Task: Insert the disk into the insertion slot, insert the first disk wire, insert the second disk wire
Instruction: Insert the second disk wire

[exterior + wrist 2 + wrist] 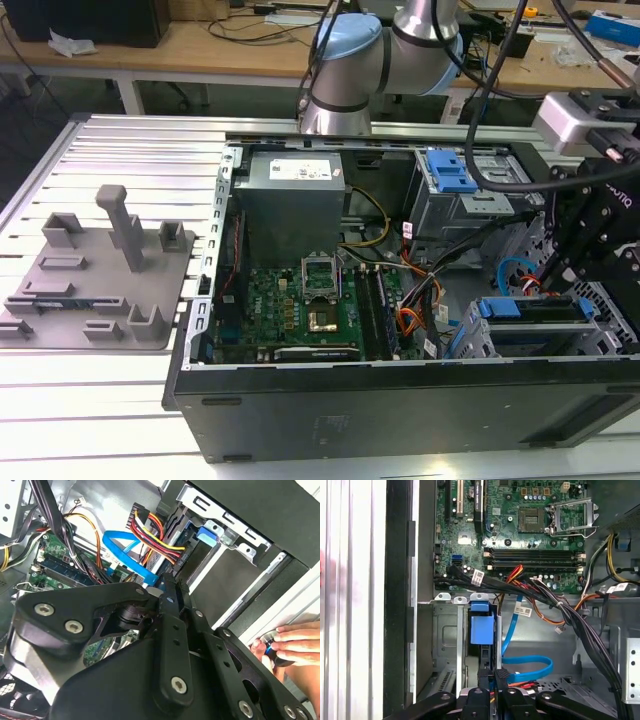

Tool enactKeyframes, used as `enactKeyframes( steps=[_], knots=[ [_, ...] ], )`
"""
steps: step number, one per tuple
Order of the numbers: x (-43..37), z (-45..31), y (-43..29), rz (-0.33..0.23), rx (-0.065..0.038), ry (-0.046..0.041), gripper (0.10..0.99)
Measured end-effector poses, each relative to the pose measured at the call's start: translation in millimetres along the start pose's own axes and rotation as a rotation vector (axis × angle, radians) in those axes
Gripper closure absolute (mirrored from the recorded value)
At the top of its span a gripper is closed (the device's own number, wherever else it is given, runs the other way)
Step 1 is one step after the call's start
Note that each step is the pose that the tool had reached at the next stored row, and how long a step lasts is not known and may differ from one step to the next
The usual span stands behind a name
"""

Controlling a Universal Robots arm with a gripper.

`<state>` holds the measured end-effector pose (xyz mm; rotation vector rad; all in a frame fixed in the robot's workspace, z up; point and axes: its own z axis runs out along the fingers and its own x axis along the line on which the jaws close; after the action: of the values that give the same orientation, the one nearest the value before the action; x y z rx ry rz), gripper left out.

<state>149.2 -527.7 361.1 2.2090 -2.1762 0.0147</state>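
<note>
The disk (481,626) sits edge-on in the insertion slot (445,645), its blue frame tab showing; in the exterior view the disk (528,308) lies in the grey cage (470,345) at the case's front right corner. My gripper (492,682) hangs right over the disk's rear edge. Its fingers (167,592) look pressed together on the black plug (501,674) of the flat blue wire (527,662). A bundle of red, yellow and black wires (157,535) runs to the same edge of the disk. The arm's black gripper (590,250) stands over that corner.
A larger grey bay with a blue latch (450,170) stands behind the cage. The motherboard (300,300) and grey power supply (290,200) take up the rest of the case. Thick black cables (570,615) cross nearby. A person's hand (295,642) holds a small black device out beyond the case's outer edge.
</note>
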Motion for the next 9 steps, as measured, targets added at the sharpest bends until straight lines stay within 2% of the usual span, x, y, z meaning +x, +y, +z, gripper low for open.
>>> enactKeyframes(
  steps=[9],
  knots=[
    [0.0, 9.3, -0.2, 0.0, 0.0, 0.0002, 0.925]
  ],
)
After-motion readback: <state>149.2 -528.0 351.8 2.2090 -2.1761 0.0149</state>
